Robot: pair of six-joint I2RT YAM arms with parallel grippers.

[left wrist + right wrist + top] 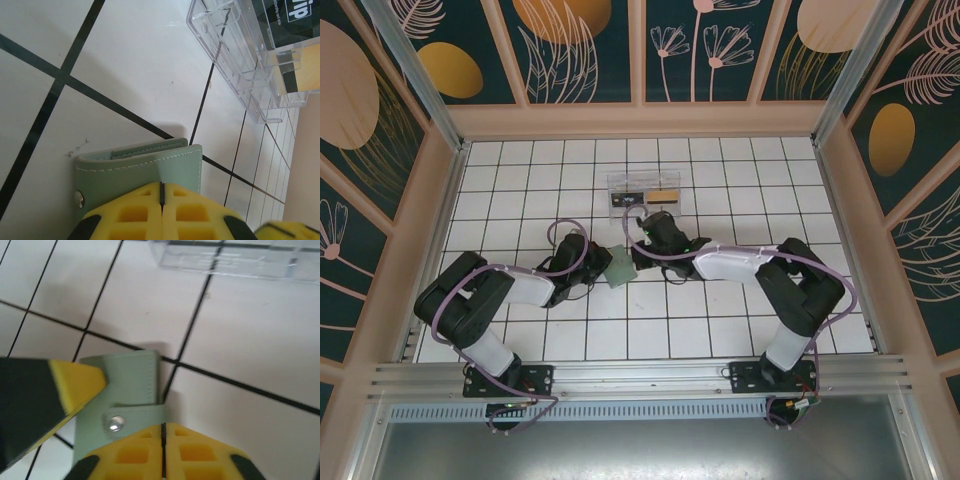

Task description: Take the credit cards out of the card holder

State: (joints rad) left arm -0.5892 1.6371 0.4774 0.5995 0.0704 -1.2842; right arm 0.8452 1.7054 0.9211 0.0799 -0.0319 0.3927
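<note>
The pale green card holder (pixel 618 268) lies on the white tiles between my two grippers, and what it contains is hidden. My left gripper (pixel 603 270) is shut, its yellow tips (pixel 162 192) resting on the holder's cover (pixel 140 172) from the left. My right gripper (pixel 636 262) comes from the right, jaws together (pixel 163 432). The holder's strap (pixel 135 417), with its metal snap, lies fastened across the cover. One left finger (pixel 75 385) lies over the holder (pixel 125 375) in the right wrist view.
A clear acrylic rack (pixel 642 193) stands just behind the holder, with a dark card (pixel 285 20) and a yellow card (pixel 666 195) in it. Patterned walls close the tiled floor in on three sides. Both arms' cables loop over the middle tiles.
</note>
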